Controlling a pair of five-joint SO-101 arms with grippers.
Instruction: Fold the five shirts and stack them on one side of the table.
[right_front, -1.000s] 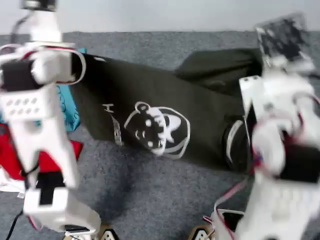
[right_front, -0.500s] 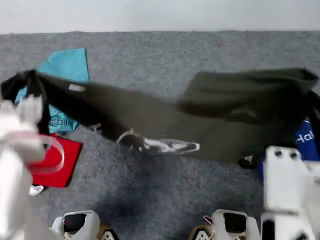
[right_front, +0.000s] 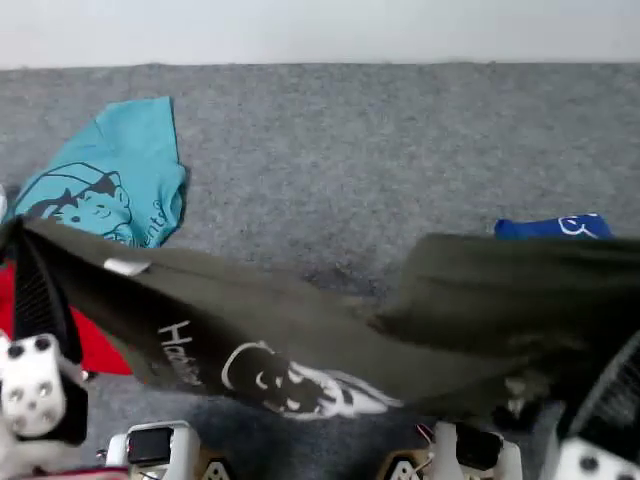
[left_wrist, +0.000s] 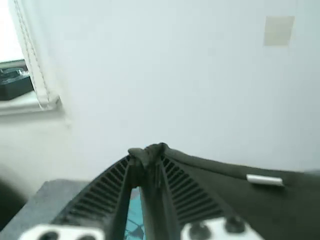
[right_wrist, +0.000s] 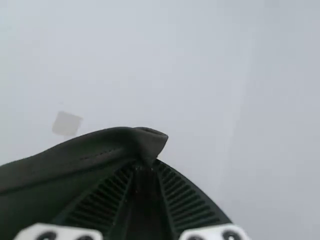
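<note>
Over the six o'clock edge of the grey worktop (right_front: 400, 140), the dark green shirt (right_front: 330, 340) hangs stretched in the air, print upward. The teal shirt (right_front: 110, 195) lies at ten o'clock, the red shirt (right_front: 100, 352) at eight, the blue shirt (right_front: 555, 227) at three. The left hand (left_wrist: 147, 162) and right hand (right_wrist: 145, 160) each clamp tight on a small bunch of the dark cloth. Such thin pinches could slip under tension, or the low middle could drag a neighbour askew. Bare room runs from eleven to two o'clock, up to the far edge.
</note>
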